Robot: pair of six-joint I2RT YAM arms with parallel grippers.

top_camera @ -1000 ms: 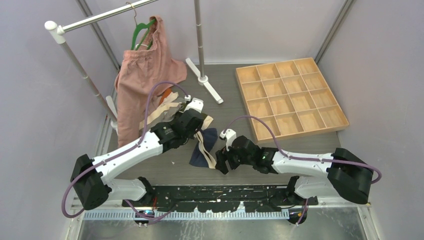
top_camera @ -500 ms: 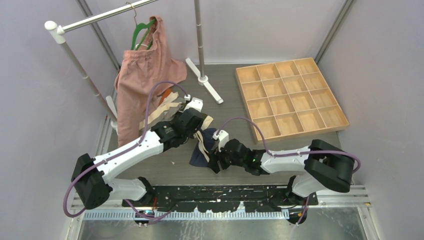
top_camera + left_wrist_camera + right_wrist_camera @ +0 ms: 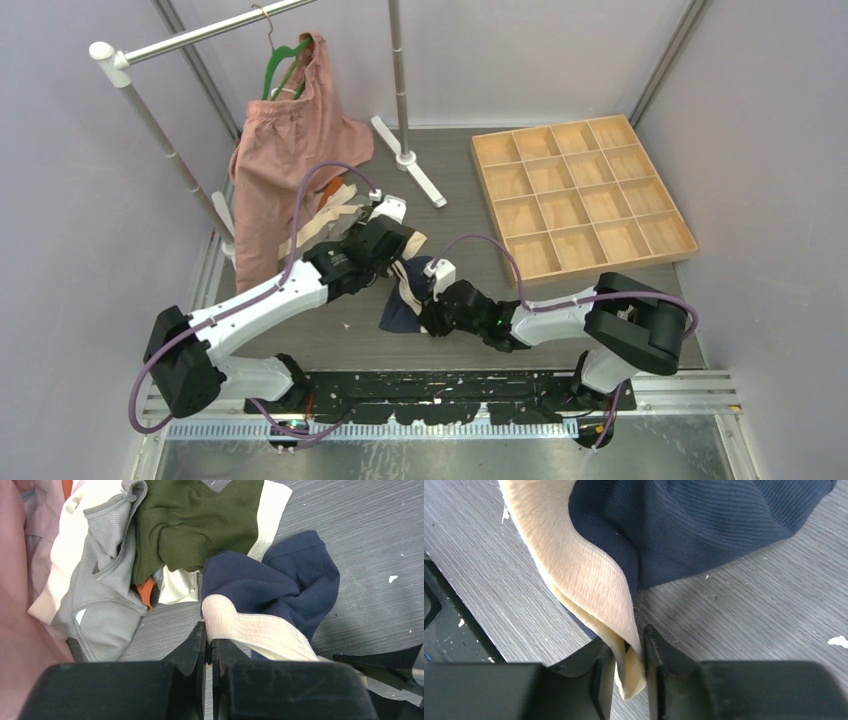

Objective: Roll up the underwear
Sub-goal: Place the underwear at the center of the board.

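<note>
Item: right gripper (image 3: 629, 655), at the near edge of the grey table (image 3: 470, 200), its two fingers closing around a doubled fold of cream waistband (image 3: 584, 575) that lifts off the surface. The band belongs to the navy underwear (image 3: 704, 525), which lies bunched and unrolled at the near middle of the table, between the two arms. Item: left gripper (image 3: 207, 640), at about 11 o'clock from the right one, fingers pressed together and pinching the other end of the same waistband, the navy cloth crumpled just beyond its tips. Item: pile of further pieces at 10 o'clock from the navy pair and touching it: olive green underwear (image 3: 200, 525) with a cream band, grey underwear (image 3: 105, 605) beside it on the left, and a sliver of orange underwear (image 3: 146, 591) showing between them. Item: wooden tray (image 3: 600, 267) with square compartments, at 2 o'clock, well apart from the clothes. Item: large pink garment (image 3: 290, 150) on a green hanger (image 3: 285, 60), hung from a metal rack (image 3: 190, 35) at 11 o'clock, at the far left.
</note>
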